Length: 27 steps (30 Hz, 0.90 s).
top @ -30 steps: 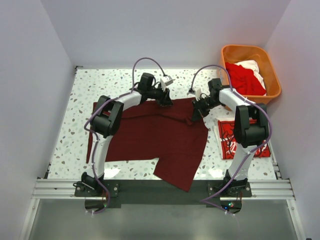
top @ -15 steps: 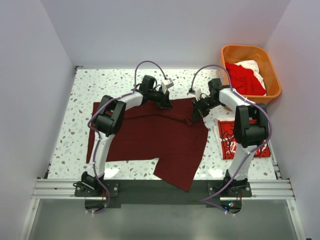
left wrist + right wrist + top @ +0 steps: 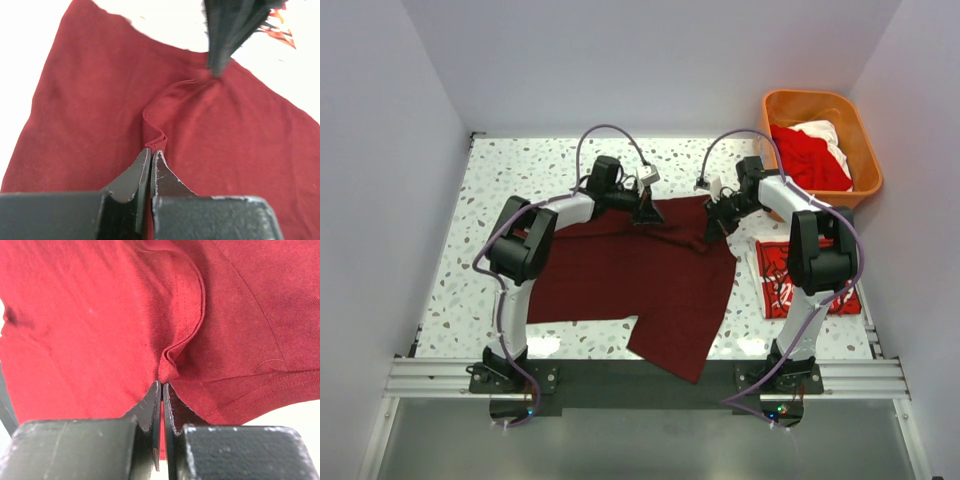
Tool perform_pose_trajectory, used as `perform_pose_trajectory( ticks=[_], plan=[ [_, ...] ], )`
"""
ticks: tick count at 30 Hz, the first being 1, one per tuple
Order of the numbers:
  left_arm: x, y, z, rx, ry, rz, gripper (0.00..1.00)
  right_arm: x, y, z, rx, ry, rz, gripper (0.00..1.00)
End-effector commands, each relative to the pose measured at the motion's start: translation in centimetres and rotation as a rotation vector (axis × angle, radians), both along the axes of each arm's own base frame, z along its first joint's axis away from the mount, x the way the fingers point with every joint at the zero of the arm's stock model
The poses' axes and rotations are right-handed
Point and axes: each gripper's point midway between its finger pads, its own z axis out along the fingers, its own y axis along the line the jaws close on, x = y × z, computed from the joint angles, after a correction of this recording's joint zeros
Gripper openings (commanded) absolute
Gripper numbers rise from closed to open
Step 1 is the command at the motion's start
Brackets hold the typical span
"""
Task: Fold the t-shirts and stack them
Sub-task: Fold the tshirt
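The dark maroon t-shirt [image 3: 630, 275] lies spread across the middle of the table, one corner hanging toward the near edge. My left gripper [image 3: 648, 213] is shut on a small pinched fold in from its far edge, and the left wrist view shows the tips [image 3: 151, 152] closed on that maroon cloth [image 3: 90, 100]. My right gripper [image 3: 713, 228] is shut on the shirt's far right edge. In the right wrist view its tips [image 3: 162, 385] clamp a bunched fold of the cloth [image 3: 90, 315] by the hem. A folded red t-shirt with white script [image 3: 775, 290] lies at the right, partly under the right arm.
An orange basket [image 3: 817, 97] stands at the far right corner, holding a red t-shirt [image 3: 810, 162] and a white one [image 3: 825, 132]. The right gripper's dark fingers [image 3: 222, 45] show at the top of the left wrist view. White walls enclose the terrazzo table [image 3: 520, 170].
My left gripper has closed onto a fold in from the maroon shirt's far edge, and the left arm's elbow has swung to the left. The right arm and its grip have not moved.
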Motion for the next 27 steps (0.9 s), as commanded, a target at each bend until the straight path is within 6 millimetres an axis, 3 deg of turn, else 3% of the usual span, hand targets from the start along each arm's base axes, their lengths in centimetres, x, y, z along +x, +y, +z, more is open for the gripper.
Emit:
perform_pose_trajectory(
  ticks=[1, 10, 14, 19, 22, 25, 27],
  plan=[
    [-1.6, 0.1, 3.8, -0.072, -0.138, -0.119, 0.0, 0.1, 0.0, 0.8, 0.007, -0.056, 0.075, 0.0],
    [-5.8, 2.3, 0.3, 0.021, -0.128, -0.268, 0.0, -2.2, -0.4, -0.2, 0.001, -0.049, 0.228, 0.0],
    [-7.0, 3.3, -1.3, 0.061, -0.164, -0.332, 0.0, -3.6, -0.3, -0.6, -0.006, -0.055, 0.327, 0.05],
    [-8.2, 4.2, -2.1, 0.095, -0.18, -0.373, 0.04, -5.9, -0.6, -1.3, -0.023, -0.07, 0.476, 0.16],
    [-8.8, 4.6, -2.0, 0.099, -0.201, -0.402, 0.05, -6.9, -0.5, -1.1, -0.018, -0.082, 0.542, 0.29],
    [-9.1, 4.8, -1.1, 0.086, -0.251, -0.425, 0.06, -7.5, -0.4, -0.8, -0.013, -0.092, 0.59, 0.39],
    [-9.4, 4.9, -0.5, 0.083, -0.25, -0.436, 0.14, -7.1, -0.4, -0.6, -0.016, -0.085, 0.567, 0.41]
  ],
)
